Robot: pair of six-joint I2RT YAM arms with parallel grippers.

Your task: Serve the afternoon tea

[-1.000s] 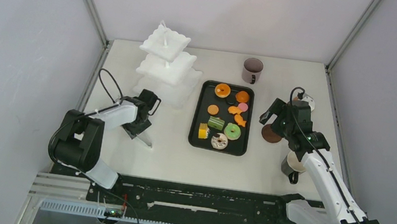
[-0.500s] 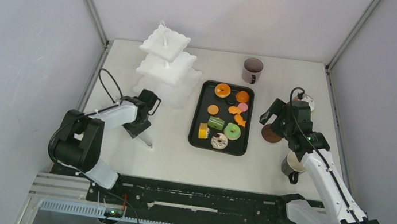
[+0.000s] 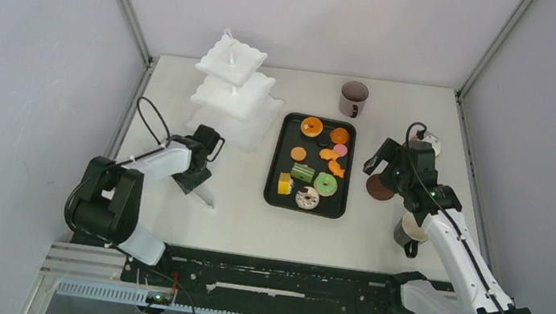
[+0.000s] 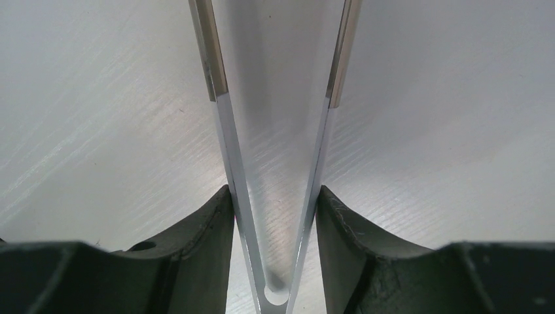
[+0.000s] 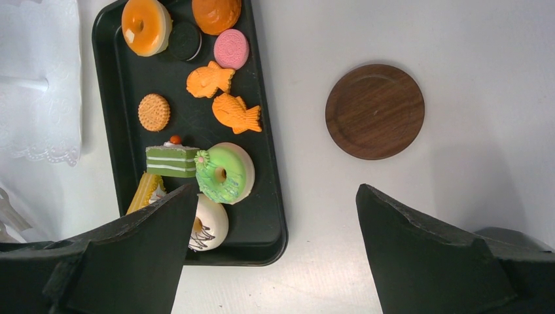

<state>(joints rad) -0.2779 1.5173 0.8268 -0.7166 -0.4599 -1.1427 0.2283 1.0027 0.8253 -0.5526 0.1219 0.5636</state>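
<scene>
Left arm's elbow has dropped slightly toward the near edge since the earlier frame, and the left gripper has closed a little.
Left gripper (image 4: 275, 193) is clamped on metal tongs (image 4: 221, 131), both fingers pressing the blades, tips apart over bare table (image 3: 234, 216). Right gripper (image 5: 275, 191) hovers with jaws wide apart and holds nothing, above the gap between the black tray (image 3: 273, 182) and a wooden coaster (image 5: 375, 111). Toy pastries (image 3: 325, 184) all sit on the tray. One mug (image 3: 353, 98) stands at the far edge, the second mug (image 3: 404, 237) is partly hidden under the right forearm. White tiered stand (image 3: 233, 90) is just left of the tray.
</scene>
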